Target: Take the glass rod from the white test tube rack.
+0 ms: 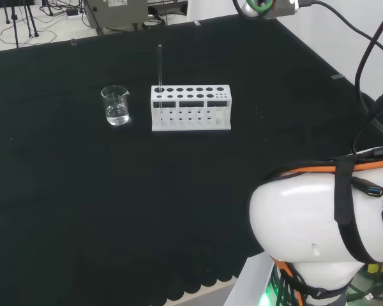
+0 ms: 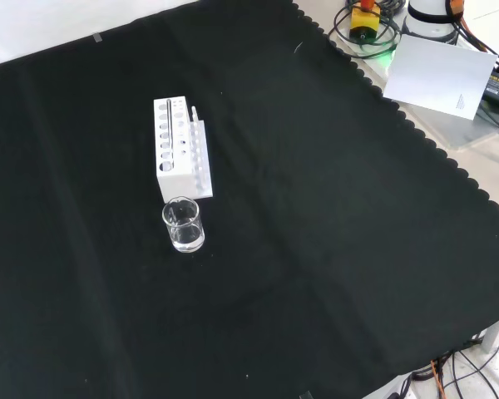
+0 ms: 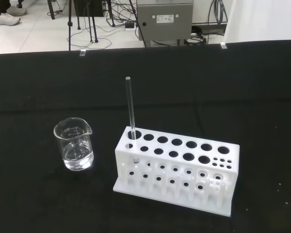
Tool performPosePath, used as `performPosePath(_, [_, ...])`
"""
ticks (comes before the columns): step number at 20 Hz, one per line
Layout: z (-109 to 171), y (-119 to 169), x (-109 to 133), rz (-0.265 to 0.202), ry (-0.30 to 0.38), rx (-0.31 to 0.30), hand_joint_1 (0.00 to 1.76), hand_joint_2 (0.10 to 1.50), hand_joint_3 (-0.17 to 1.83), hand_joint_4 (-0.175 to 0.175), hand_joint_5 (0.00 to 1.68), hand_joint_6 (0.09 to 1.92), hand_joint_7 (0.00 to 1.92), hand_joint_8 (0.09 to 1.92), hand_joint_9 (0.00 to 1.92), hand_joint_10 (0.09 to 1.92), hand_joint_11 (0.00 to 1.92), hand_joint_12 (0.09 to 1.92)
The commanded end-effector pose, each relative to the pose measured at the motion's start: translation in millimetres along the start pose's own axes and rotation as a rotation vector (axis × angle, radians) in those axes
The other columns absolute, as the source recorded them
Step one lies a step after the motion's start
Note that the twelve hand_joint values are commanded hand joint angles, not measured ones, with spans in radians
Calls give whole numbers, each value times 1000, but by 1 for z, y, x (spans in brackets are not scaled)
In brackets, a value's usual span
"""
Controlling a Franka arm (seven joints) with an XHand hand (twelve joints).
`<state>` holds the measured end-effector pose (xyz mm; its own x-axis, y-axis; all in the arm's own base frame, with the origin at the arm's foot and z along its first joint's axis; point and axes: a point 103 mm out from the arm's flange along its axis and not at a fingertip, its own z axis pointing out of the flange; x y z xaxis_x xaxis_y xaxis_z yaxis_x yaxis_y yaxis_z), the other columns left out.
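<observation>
Two pieces of ware stand on the table (image 1: 64, 210), which is covered in black cloth. Listed from left to right in the head view. Item one: a small clear beaker (image 1: 116, 105) with a pouring lip, upright, with a shallow pool of clear liquid in the bottom; printed marks show on its wall in the wrist view. Item two: a white test tube rack (image 1: 191, 107), a long block standing just beside the beaker and not touching it, with two rows of large round holes in the top plate, a cluster of small holes at its right end, and a row of pegs along the front of its base. Item three: a glass rod (image 1: 159, 67), thin and clear, standing upright in the corner hole at the rack's left end, the end nearest the beaker, and rising well above the top plate; its lower end can be seen through the rack's open front in the wrist view. In the front view the rack (image 2: 181, 158) lies farther off and the beaker (image 2: 184, 224) nearer the camera, with the rod (image 2: 169, 125) appearing as a thin dark line over the rack's top. Item four: the arm's own large white link (image 1: 313, 233) at the lower right of the head view, with black straps and orange trim, well apart from the ware. State of the hand: cannot tell.
</observation>
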<state>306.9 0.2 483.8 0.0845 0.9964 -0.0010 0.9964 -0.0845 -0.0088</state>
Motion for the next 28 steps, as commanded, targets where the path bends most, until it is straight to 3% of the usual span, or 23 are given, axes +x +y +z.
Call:
performPosePath(1, [0,0,1,0,-7,-7,776,758,641,-162,226,87,233,169,312,184,238,441])
performPosePath(3, [0,0,1,-3,-7,-7,675,817,556,-160,51,87,53,87,71,109,54,355])
performPosePath(9, [-1,3,0,-13,-18,-20,640,858,491,-159,0,87,0,87,2,123,0,374])
performPosePath(13, [-6,13,7,-32,-42,-27,639,869,462,-161,0,87,45,87,0,547,0,923])
performPosePath(17, [-9,33,25,-53,-55,-15,633,854,499,-165,10,87,6,388,16,818,0,1219])
performPosePath(24, [-2,78,58,-99,-42,37,629,845,531,-174,89,87,16,799,152,891,0,1370])
performPosePath(28, [1,104,66,-104,-20,48,631,842,546,-175,152,87,123,899,278,902,12,1430])
